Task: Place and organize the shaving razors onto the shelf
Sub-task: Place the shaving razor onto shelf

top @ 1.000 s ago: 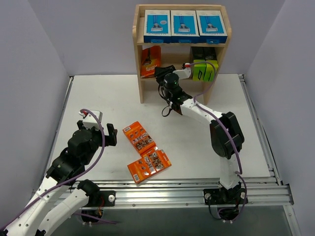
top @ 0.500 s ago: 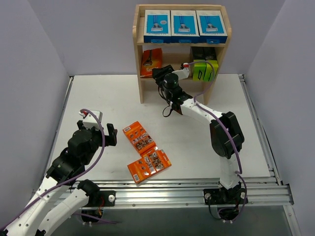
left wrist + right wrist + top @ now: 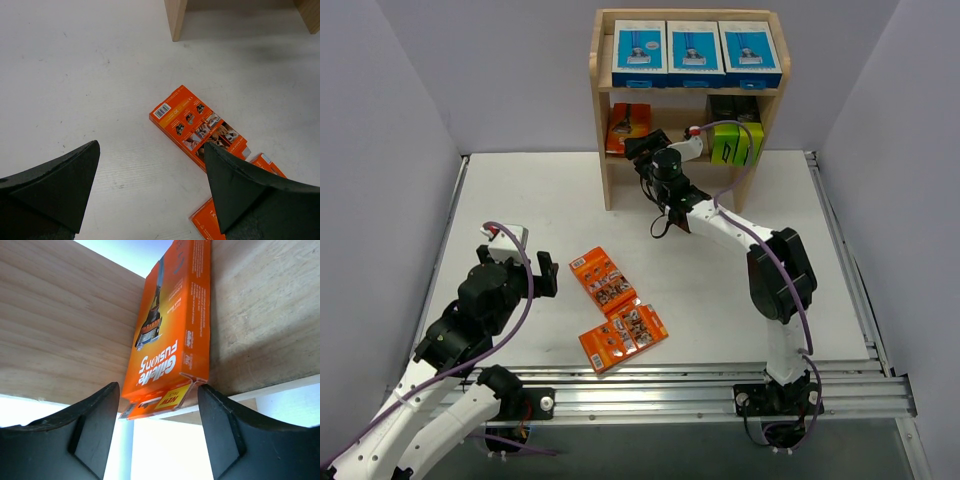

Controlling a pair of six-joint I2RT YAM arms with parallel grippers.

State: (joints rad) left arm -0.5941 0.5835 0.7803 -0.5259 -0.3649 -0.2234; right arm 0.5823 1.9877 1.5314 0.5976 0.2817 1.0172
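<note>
- While the right gripper reaches into the middle tier of the shelf, its jaws stand parted on either side of an upright orange pack and clench nothing. The pack stands on end against the shelf's left side panel, which probably helps keep it up.
- The blue-and-white boxes line the shelf's top tier and the black-and-lime boxes sit at the middle tier's right end, so kinds look grouped.
- The loose orange packs lie flat on the table in front of the shelf, not yet shelved.
- The left gripper hovers to the left of them, spread wide and empty, likely poised to pick.
</note>
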